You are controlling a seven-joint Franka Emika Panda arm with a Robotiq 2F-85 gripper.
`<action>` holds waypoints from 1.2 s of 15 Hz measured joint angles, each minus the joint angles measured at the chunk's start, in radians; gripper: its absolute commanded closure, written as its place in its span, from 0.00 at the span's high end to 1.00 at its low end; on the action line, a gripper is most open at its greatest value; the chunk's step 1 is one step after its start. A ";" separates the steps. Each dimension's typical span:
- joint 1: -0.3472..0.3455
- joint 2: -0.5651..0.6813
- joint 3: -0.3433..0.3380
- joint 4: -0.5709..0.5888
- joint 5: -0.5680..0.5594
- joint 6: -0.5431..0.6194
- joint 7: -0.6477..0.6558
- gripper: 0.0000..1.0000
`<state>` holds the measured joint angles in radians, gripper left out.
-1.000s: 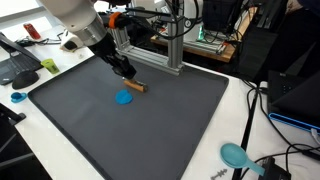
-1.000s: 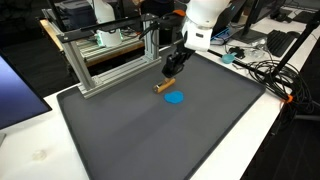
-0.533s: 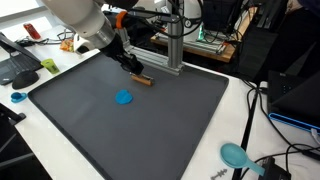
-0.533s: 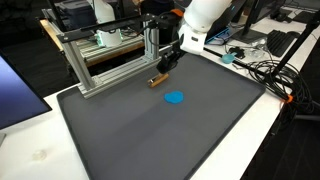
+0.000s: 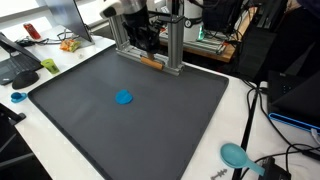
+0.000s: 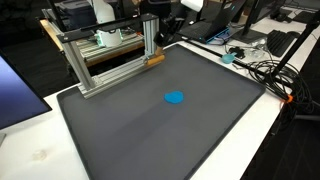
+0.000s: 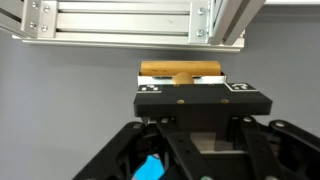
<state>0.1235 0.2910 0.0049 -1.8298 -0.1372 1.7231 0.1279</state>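
Note:
My gripper (image 5: 149, 55) is shut on a small wooden roller (image 5: 152, 62) and holds it close to the foot of the aluminium frame (image 5: 176, 45) at the back edge of the black mat (image 5: 150, 130). Both exterior views show the roller (image 6: 155, 60) next to a frame post (image 6: 150, 35). In the wrist view the roller (image 7: 180, 70) sticks out beyond the black gripper (image 7: 182, 80), just below the frame rails (image 7: 120, 20). A flat blue disc (image 5: 124, 97) lies on the mat, apart from the gripper. It also shows in the other exterior view (image 6: 175, 98).
A teal scoop (image 5: 235, 155) lies on the white table by the mat's corner, with cables (image 5: 255, 110) beside it. A small blue thing (image 5: 17, 97) sits off the mat's other side. A dark screen (image 6: 15, 85) stands at one edge. Cables (image 6: 265, 70) run along the table.
The gripper has carried the wooden roller away from the blue disc, across the mat to the aluminium frame at the back. The disc has not moved.

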 measured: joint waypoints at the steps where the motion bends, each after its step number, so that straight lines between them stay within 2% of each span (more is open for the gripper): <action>1: 0.002 -0.050 0.002 -0.036 -0.012 -0.001 0.003 0.22; 4: -0.015 -0.192 0.000 -0.138 -0.027 0.016 0.002 0.22; 9: -0.081 -0.390 -0.012 -0.337 -0.023 0.142 -0.007 0.22; 15: -0.096 -0.525 -0.001 -0.551 0.002 0.352 0.023 0.22; 18: -0.096 -0.574 0.013 -0.615 0.009 0.400 0.060 0.22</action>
<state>0.0272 -0.2826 0.0182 -2.4447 -0.1281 2.1227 0.1881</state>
